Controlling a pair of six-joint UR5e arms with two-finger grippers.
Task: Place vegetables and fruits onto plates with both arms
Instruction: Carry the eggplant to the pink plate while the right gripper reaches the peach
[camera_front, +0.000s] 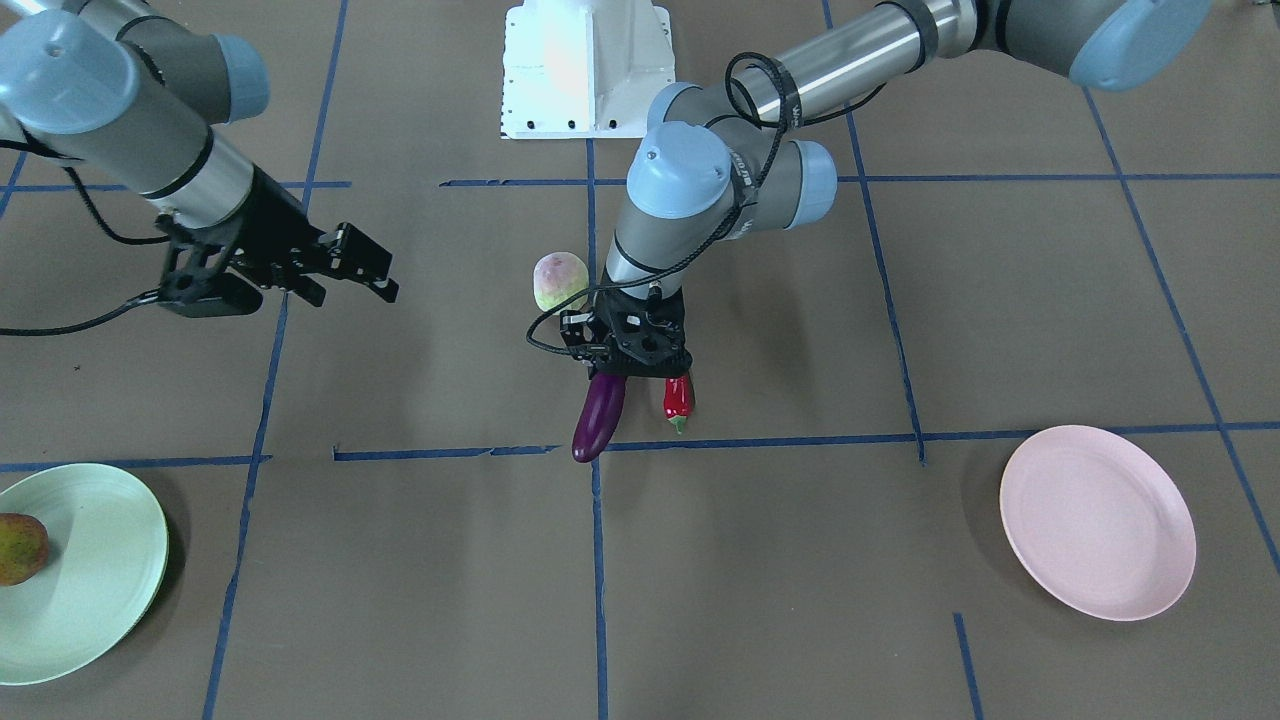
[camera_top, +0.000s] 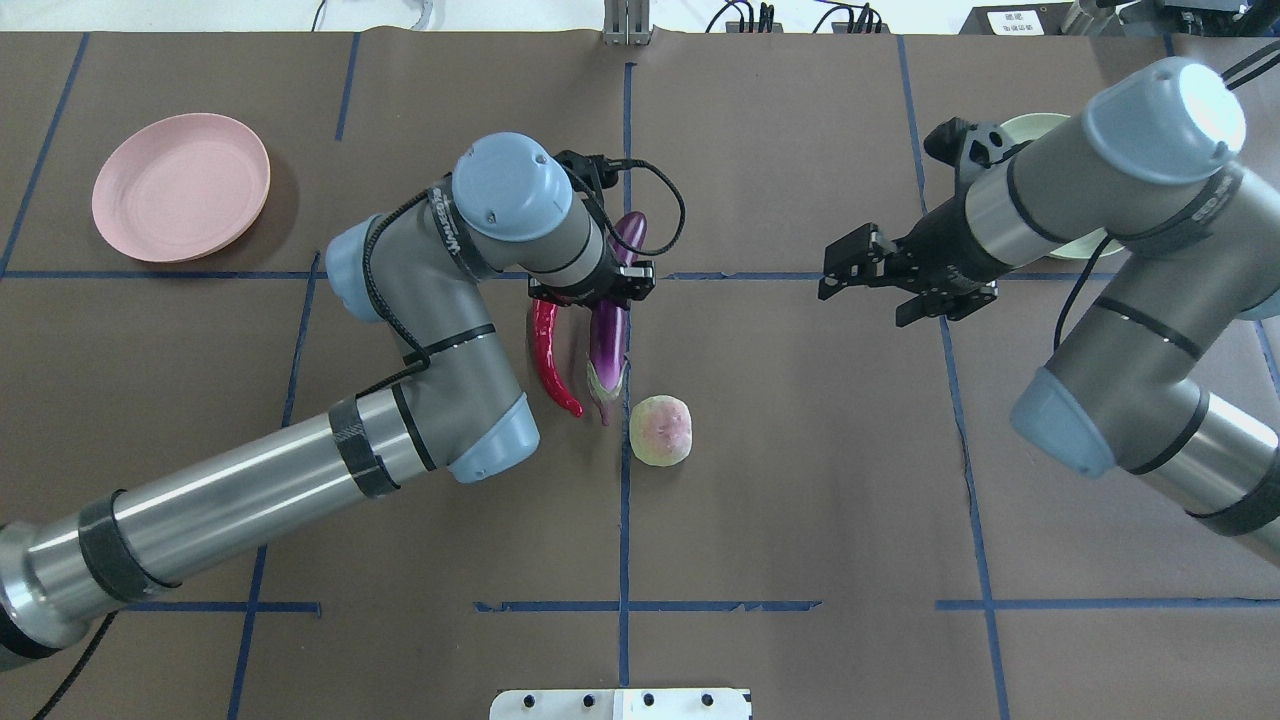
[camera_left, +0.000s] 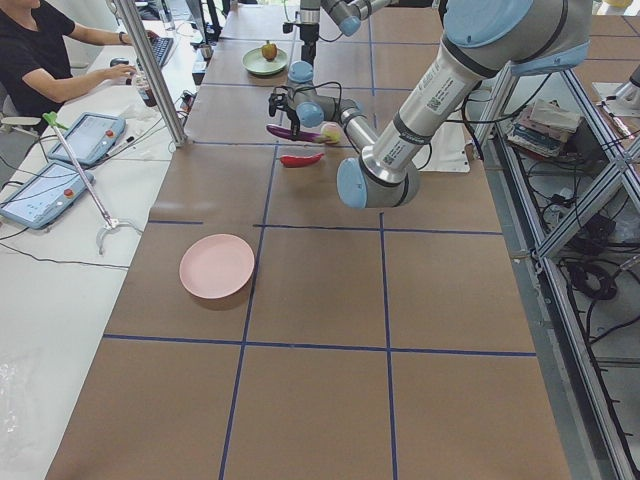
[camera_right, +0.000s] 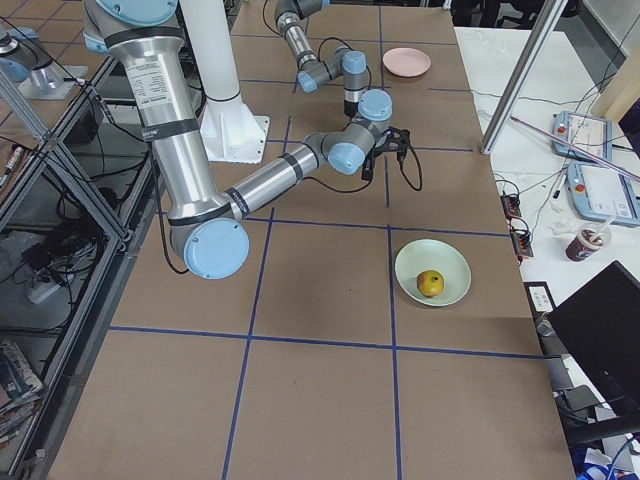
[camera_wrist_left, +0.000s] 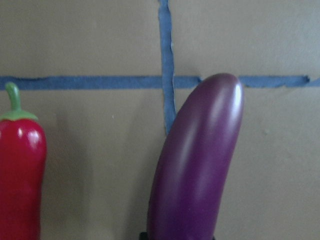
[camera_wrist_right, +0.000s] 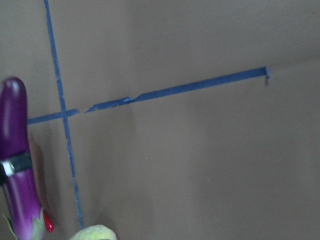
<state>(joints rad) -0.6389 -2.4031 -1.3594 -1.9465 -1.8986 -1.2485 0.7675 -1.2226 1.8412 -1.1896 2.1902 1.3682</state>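
Eggplant (camera_front: 598, 420) is held in the left gripper (camera_front: 616, 374), over the brown table (camera_front: 800, 600). The fingers straddle its middle. You only get one finger (camera_wrist_right: 17, 163), a grey band across the purple skin in the right wrist view. The wrist body covers the fingers from above and from the front, but they're clamped on.

In the left wrist view the eggplant's rounded end lies by a blue tape crossing and its cap end is out of frame.

- Chili pepper (camera_front: 678, 397): just beside the eggplant on the robot's left, roughly parallel, not touching. It's partly under the gripper in the front view.
- Pale green fruit (camera_front: 560, 281): near the eggplant's cap end, robot side.
- Right gripper (camera_front: 372, 275): well off to the eggplant's right, above the table, fingers apart, nothing between them.
- Pink plate (camera_front: 1097, 520): far out to the eggplant's left, bare.
- Green plate (camera_front: 90, 570): far to the eggplant's right, carrying the yellow-red fruit (camera_front: 20, 548). Both are cut off by the front view's edge, and the right arm mostly blocks them in your overhead.
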